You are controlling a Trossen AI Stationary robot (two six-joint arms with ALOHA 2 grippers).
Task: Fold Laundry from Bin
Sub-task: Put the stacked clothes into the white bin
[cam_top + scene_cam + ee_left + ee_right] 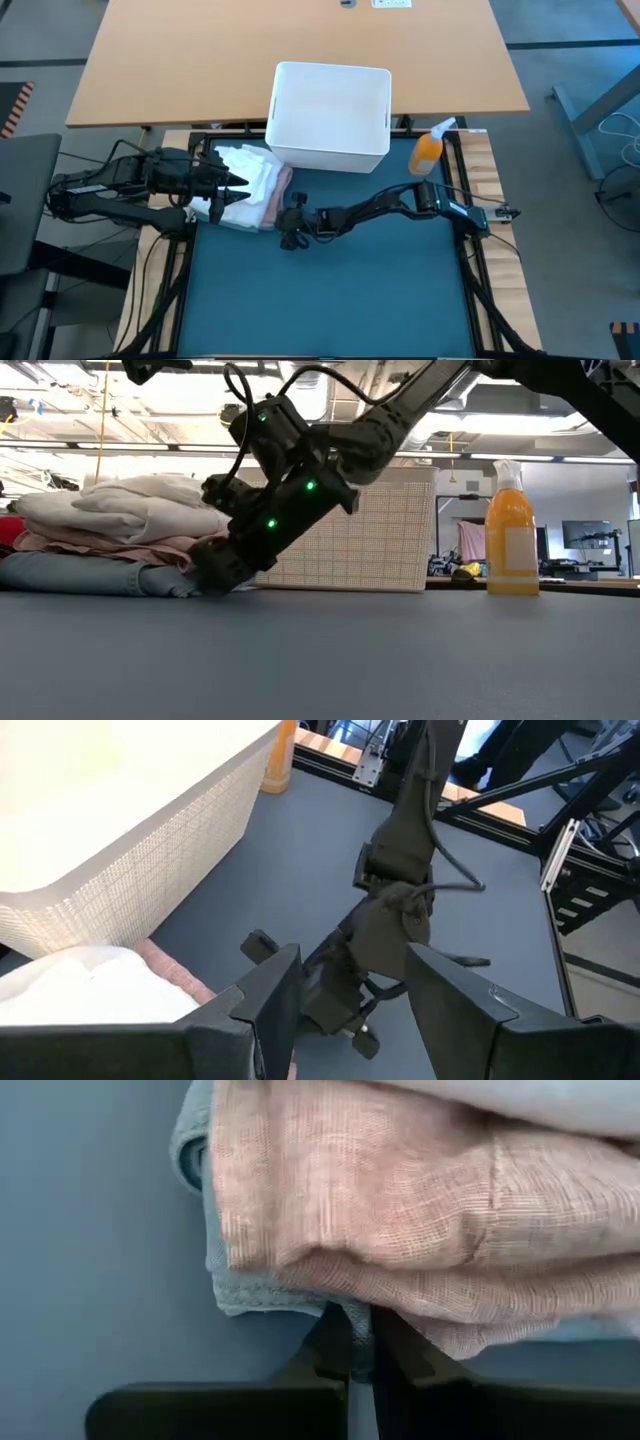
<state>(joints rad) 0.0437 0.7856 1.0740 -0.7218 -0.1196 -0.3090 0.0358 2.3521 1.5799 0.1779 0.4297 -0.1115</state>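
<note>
**Right gripper pinches the jeans under the folded stack**

The table [300,65] carries a teal mat [340,290]. The white bin [330,115] stands at the mat's far edge, an orange spray bottle [428,152] beside it. The laundry [250,185] lies stacked just beside the bin: white cloth [130,505] on top, pink shirt [400,1210] beneath, denim jeans [90,575] lowest. The right gripper [360,1345] is clenched on the jeans' edge at mat level. The left gripper [345,1010] hovers over the stack, fingers spread, grasping nothing.
</note>
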